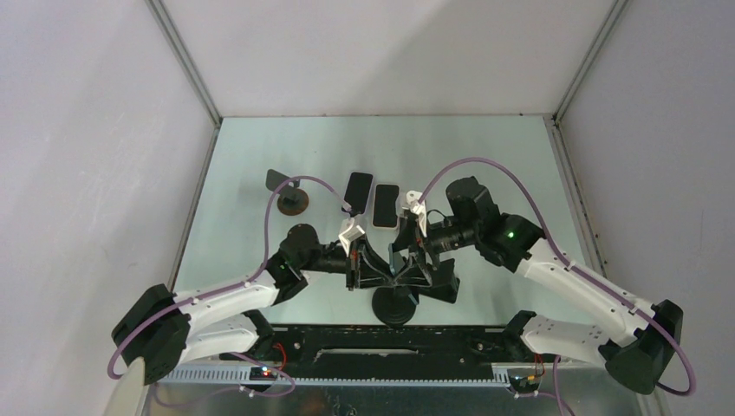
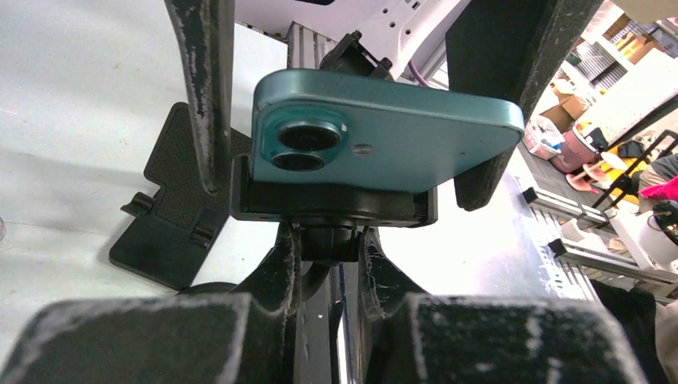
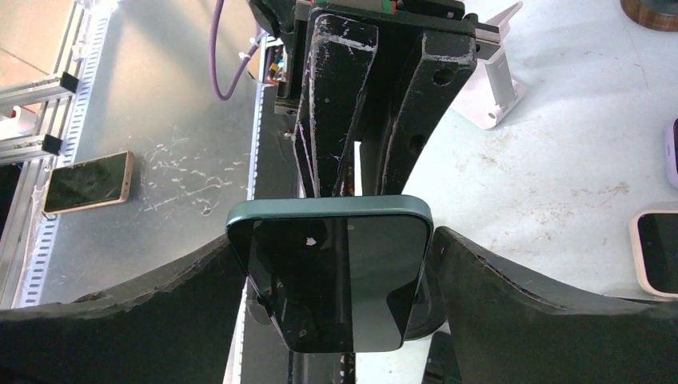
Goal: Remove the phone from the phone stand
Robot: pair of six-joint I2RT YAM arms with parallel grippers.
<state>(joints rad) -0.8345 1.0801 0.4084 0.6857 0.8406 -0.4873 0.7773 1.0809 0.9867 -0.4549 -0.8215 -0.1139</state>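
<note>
The pale green desk shows plainly from above, but the two arms meet over its middle and cover what they work on. Of the black phone stand, only the round foot can be made out there, on the base side of both claws. From the left wrist the foot is cut off, and from the right wrist the stand is hidden behind the phone.

The teal slab phone with twin lenses sits on the stand's cradle, directly above the left claw. That claw is closed tight around the stand's neck under the cradle. The right claw is spread to the phone's width, with a finger beside each of two opposite edges. Two dark phones lie flat on the desk beyond both claws.
</note>
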